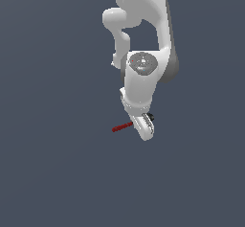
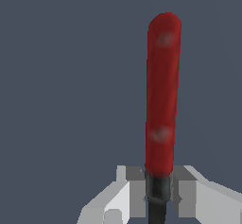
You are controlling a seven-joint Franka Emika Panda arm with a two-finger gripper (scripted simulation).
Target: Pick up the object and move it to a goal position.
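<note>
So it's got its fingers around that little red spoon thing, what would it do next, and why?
Probably carry it off toward the goal spot. In the wrist view the gripper has a finger on each side of the utensil, at the dark neck below the red handle, so the grasp looks made. No goal marker shows, and whether the utensil is off the ground yet is unclear.

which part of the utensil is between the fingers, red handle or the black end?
The black end. In the wrist view the gripper closes on the utensil at its dark section just below the red handle; the whole red length sticks out free beyond the fingers.
</note>
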